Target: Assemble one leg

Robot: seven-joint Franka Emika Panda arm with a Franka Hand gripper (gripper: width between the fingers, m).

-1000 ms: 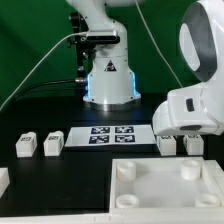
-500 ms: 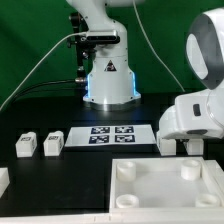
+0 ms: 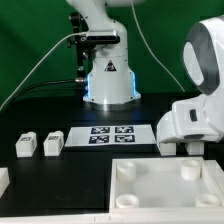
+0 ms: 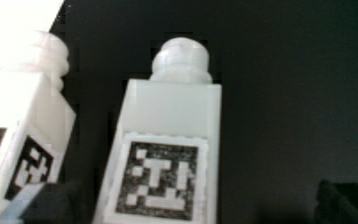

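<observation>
The tool [image 3: 186, 140] hangs open directly over the leg [image 4: 172, 120], which lies flat on the bench [image 3: 45, 112] at the exterior view's right. Its long axis runs crosswise to the spread jaws.

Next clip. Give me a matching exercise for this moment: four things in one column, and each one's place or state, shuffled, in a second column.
Things:
1. marker board
2. large white panel
3. gripper
4. two idle legs

Places or states:
A. open, down over a leg
B. side by side at the exterior view's left
C. flat on the table in front of the robot base
D. in the foreground, with round corner holes

Pairs: 1-C, 2-D, 3-A, 4-B
</observation>
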